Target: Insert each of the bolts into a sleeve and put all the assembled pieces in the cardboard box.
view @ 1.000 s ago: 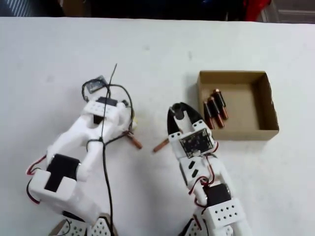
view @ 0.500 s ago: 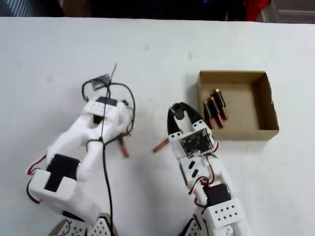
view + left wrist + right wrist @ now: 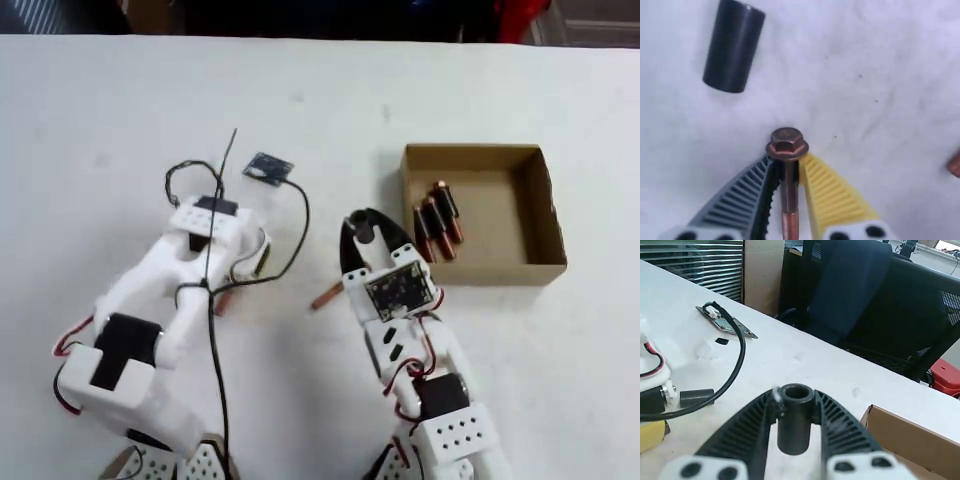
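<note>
My left gripper (image 3: 786, 161) is shut on a copper bolt (image 3: 785, 145), its hex head just past the fingertips, low over the table. A loose black sleeve (image 3: 734, 46) lies on its side a little beyond. In the high view the bolt's end (image 3: 223, 302) pokes out under the left wrist. My right gripper (image 3: 795, 396) is shut on an upright black sleeve (image 3: 795, 417) and sits in the high view (image 3: 361, 233) just left of the cardboard box (image 3: 535, 215). Three assembled pieces (image 3: 437, 221) lie in the box. A second bolt (image 3: 326, 296) lies between the arms.
A small circuit board (image 3: 268, 168) on a black cable (image 3: 296, 232) is the left wrist's camera, carried above the table, with the cable looping towards the right gripper. The white table stretches wide behind the box and the arms.
The left gripper turned with its bolt, and the bolt's end swung from pointing right to back under the wrist. The circuit board and cable swung right. The right arm kept still.
</note>
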`<act>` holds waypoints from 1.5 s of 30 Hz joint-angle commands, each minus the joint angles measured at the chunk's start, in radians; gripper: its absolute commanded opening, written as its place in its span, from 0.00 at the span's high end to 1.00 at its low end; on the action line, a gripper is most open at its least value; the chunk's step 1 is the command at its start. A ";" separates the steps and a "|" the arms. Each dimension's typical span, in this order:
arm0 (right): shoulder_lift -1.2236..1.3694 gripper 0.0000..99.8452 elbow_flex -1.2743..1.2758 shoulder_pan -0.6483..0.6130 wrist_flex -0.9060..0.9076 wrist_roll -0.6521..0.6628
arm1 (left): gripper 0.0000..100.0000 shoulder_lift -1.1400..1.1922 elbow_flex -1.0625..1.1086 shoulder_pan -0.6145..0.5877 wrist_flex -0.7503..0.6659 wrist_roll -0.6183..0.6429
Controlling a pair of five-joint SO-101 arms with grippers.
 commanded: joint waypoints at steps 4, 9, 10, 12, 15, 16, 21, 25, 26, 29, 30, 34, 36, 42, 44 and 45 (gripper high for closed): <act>-0.012 0.98 0.008 0.001 0.035 -0.011 | 0.98 -0.053 -0.009 -0.016 0.037 -0.014; -0.012 0.98 0.008 -0.059 0.021 -0.011 | 0.98 -0.205 0.023 -0.015 0.029 0.014; -0.012 0.98 0.008 -0.070 0.021 -0.011 | 0.98 -0.246 0.040 -0.012 0.029 0.043; -0.012 0.98 0.008 -0.085 0.004 -0.011 | 0.98 -0.337 0.072 -0.015 0.029 0.097; -0.012 0.98 0.008 -0.085 -0.045 -0.052 | 0.98 -0.484 0.112 -0.016 0.029 0.141; -0.012 0.98 0.008 -0.085 -0.051 -0.095 | 0.98 -0.539 0.127 -0.016 0.029 0.150; -0.012 0.98 0.008 -0.085 -0.051 -0.218 | 0.98 -0.816 0.206 -0.008 0.029 0.150; -0.012 0.98 0.008 -0.088 -0.051 -0.222 | 0.98 -1.038 0.236 -0.007 0.029 0.150; -0.012 0.98 0.008 -0.096 -0.051 -0.222 | 0.98 -1.092 0.238 -0.005 0.028 0.153; -0.012 0.98 0.008 -0.139 -0.047 -0.222 | 0.98 -1.234 0.241 -0.005 -0.012 0.153; -0.012 0.98 0.008 -0.156 -0.050 -0.222 | 0.98 -1.274 0.241 -0.005 -0.023 0.155; -0.012 0.98 0.008 -0.222 -0.050 -0.222 | 0.98 -1.400 0.241 0.058 -0.057 0.158; -0.012 0.98 0.008 -0.248 -0.050 -0.222 | 0.98 -1.435 0.239 0.097 -0.058 0.158; -0.012 0.98 0.008 -0.289 -0.045 -0.222 | 0.98 -1.529 0.241 0.111 -0.149 0.272; -0.012 0.98 0.008 -0.305 -0.045 -0.222 | 0.98 -1.566 0.250 0.119 -0.161 0.298; -0.012 0.98 0.008 -0.312 -0.045 -0.222 | 0.98 -1.586 0.270 0.119 -0.169 0.298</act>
